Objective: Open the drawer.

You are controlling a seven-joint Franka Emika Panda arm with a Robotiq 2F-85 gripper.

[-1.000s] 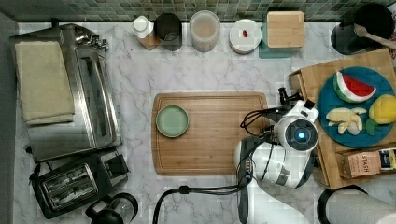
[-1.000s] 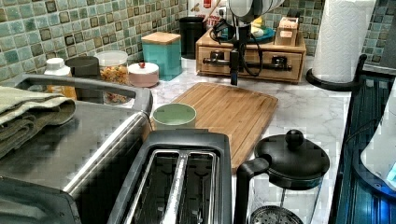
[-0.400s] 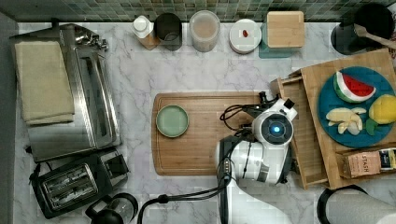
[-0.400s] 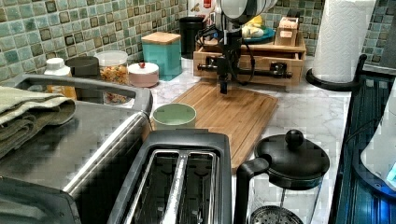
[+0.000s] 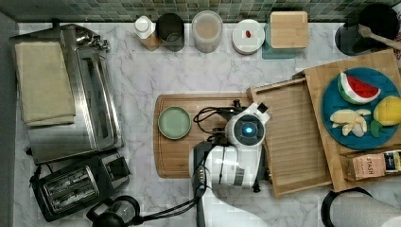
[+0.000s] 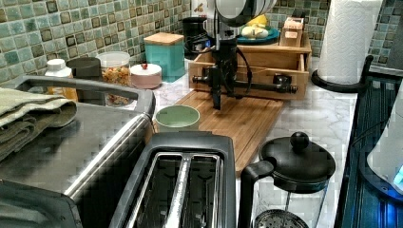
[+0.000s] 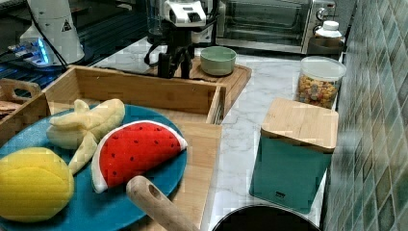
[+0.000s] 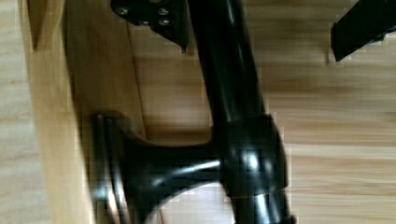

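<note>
The drawer (image 5: 295, 137) is a shallow bamboo tray with a slatted bottom, pulled well out of its wooden stand toward the top view's left, over the edge of the cutting board (image 5: 208, 161). Its thin black bar handle (image 6: 266, 86) runs along the front. My gripper (image 6: 216, 95) hangs straight down at that handle. In the wrist view the handle bar (image 8: 233, 93) passes between my two fingers: one finger (image 8: 149, 14) lies against the bar and the other stands well apart from it, so the gripper is open around the bar. From the right view the gripper (image 7: 171, 65) stands just beyond the drawer's front wall (image 7: 144, 91).
A green bowl (image 5: 174, 122) sits on the cutting board, to the top view's left of my arm. A blue plate of toy fruit (image 5: 361, 109) rests on the stand. Jars and a teal box (image 5: 288, 33) line the back wall. A toaster (image 6: 185, 185) and French press (image 6: 294, 175) stand nearby.
The drawer has slid out of the stand toward the top view's left, over the cutting board's edge. My gripper moved the same way with the handle.
</note>
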